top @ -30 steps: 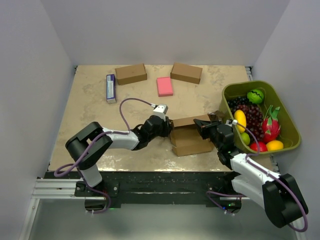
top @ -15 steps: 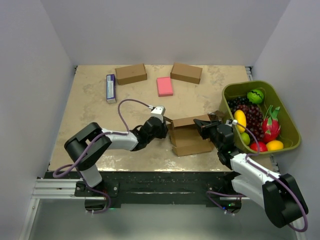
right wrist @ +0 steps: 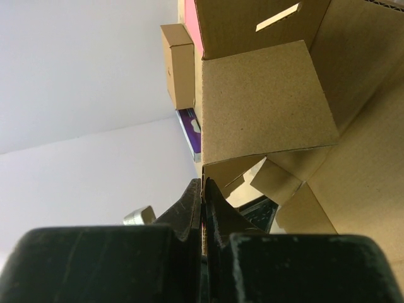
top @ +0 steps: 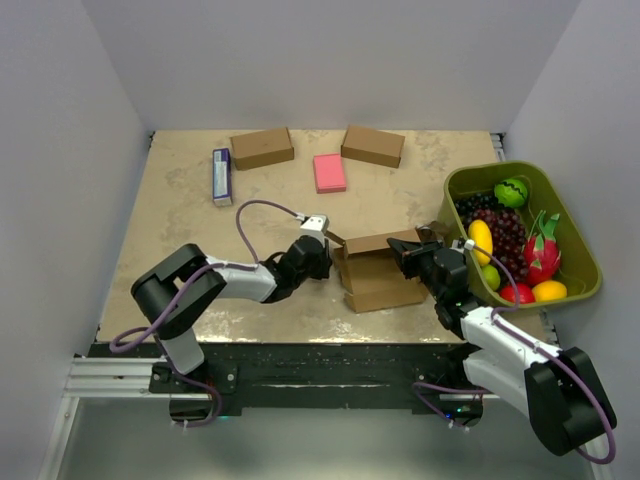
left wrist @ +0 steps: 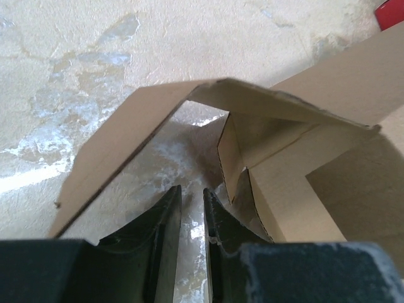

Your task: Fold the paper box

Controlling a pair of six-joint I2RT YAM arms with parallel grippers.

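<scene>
From above, the paper box [top: 385, 285] lies half folded on the surface [top: 180, 220] near its front edge, between the two arms, with its base flat and its back wall raised. The left end effector [top: 328, 260] is just beside the box's left end, at a lifted side flap. The right end effector [top: 404, 250] is at the box's right end, by the back corner, near a green basket [top: 497, 168] of fruit. A brown box [top: 262, 147], a second brown box [top: 373, 146], a pink pad [top: 329, 172] and a blue packet [top: 222, 176] lie well apart from it at the back.

In the left wrist view, the fingers [left wrist: 165, 218] stand a narrow gap apart with only bare surface between them, pinching nothing. A flap of the box arches over just ahead of the tips, and a short tab stands upright just beyond the right finger; whether it touches cannot be told.

In the right wrist view, the pads [right wrist: 189, 205] are pressed together on a thin cardboard edge of the box, a flap rising straight from the tips, and the rest of the box fills the right side
</scene>
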